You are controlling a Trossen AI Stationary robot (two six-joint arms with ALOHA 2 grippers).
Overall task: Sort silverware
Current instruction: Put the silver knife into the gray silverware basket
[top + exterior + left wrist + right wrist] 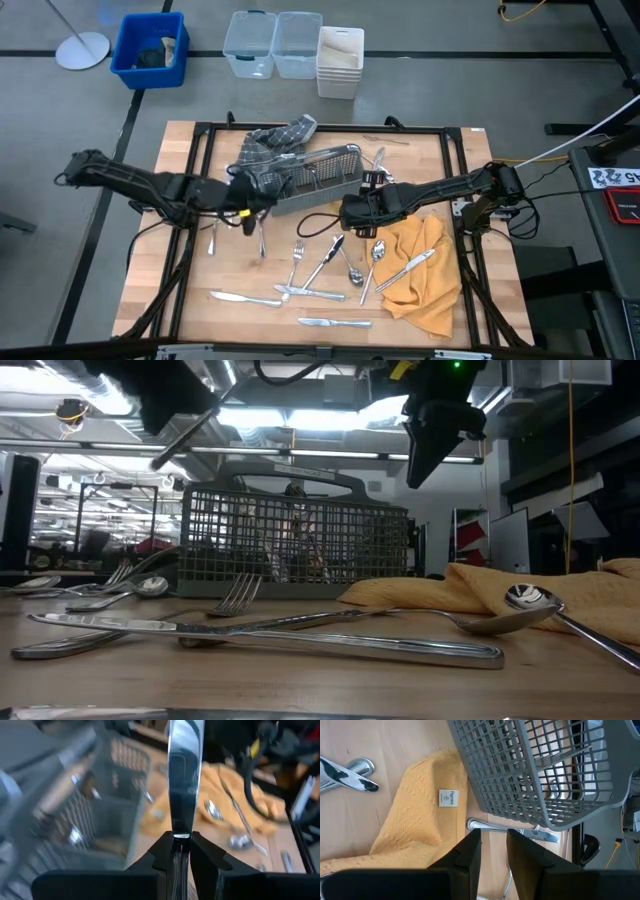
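Beside the grey mesh caddy [315, 178], at its left end, our left gripper [181, 851] hangs above the tabletop [180, 290]; its jaws are pinched nearly shut on a knife [184, 775], holding it at one end so the blade stands out past the fingertips; our right gripper [493, 851] hovers at the caddy's other end, over the edge of the yellow cloth [420, 810], jaws a narrow gap apart and holding nothing.

Much of the rest of the silverware [320, 270] lies scattered flat on the wood in front of the caddy, some crossing, two pieces on the cloth.

Judgement: each piece is light, rigid and slick; polished metal may swivel in a two-point pinch; we would take hold across the narrow handle, near mid-length for balance; flat-lying pieces give little edge to get under; crossed ones may drag neighbours.
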